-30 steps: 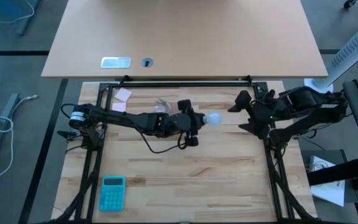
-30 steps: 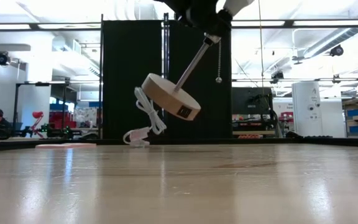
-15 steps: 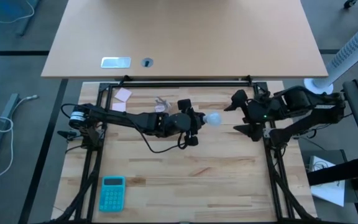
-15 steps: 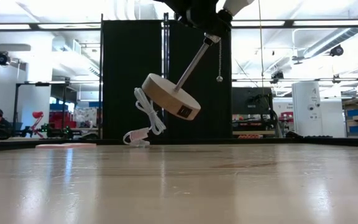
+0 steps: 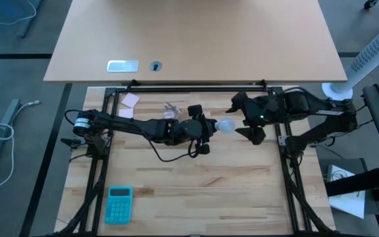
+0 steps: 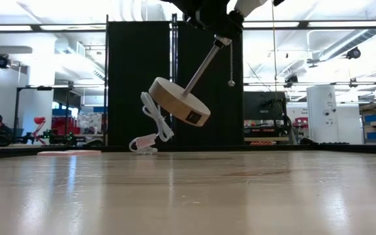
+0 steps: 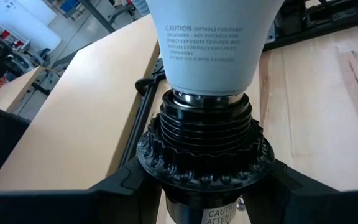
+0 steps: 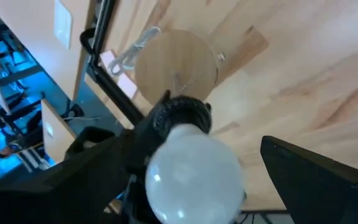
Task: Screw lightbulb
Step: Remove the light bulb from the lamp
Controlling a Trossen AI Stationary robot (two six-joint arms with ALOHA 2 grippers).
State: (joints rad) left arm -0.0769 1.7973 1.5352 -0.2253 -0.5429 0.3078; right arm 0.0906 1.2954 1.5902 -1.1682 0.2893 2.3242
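Note:
The white frosted lightbulb point(image 5: 225, 125) sits in the black ribbed socket point(image 7: 197, 149) of a small lamp. My left gripper point(image 5: 202, 131) is shut on that socket and holds the lamp up over the table's middle. The lamp's round wooden disc point(image 6: 178, 101) hangs tilted on its thin rod point(image 6: 204, 65). Its white cord point(image 6: 152, 127) trails down to the table. My right gripper point(image 5: 245, 120) is open just right of the bulb. Its fingers stand apart on either side of the lightbulb point(image 8: 191, 174) and touch nothing. My left gripper pinches the black socket just below its ribbed collar point(image 7: 166, 180), one finger on each side. It comes from the table's left, slanting slightly down. The lamp is lifted clear and tilted, with the bulb pointing toward the table's right and the wooden disc hanging lower.
A teal calculator point(image 5: 118, 203) lies near the front left. Pink notes point(image 5: 131, 100) and the lamp's bundled white cord lie at the far left, by the black frame rail point(image 5: 196, 85). A pull chain point(image 6: 230, 83) dangles from the socket.
My right gripper has moved toward the table's left and slightly down, up to the bulb, and has stayed open. The lamp has kept still.

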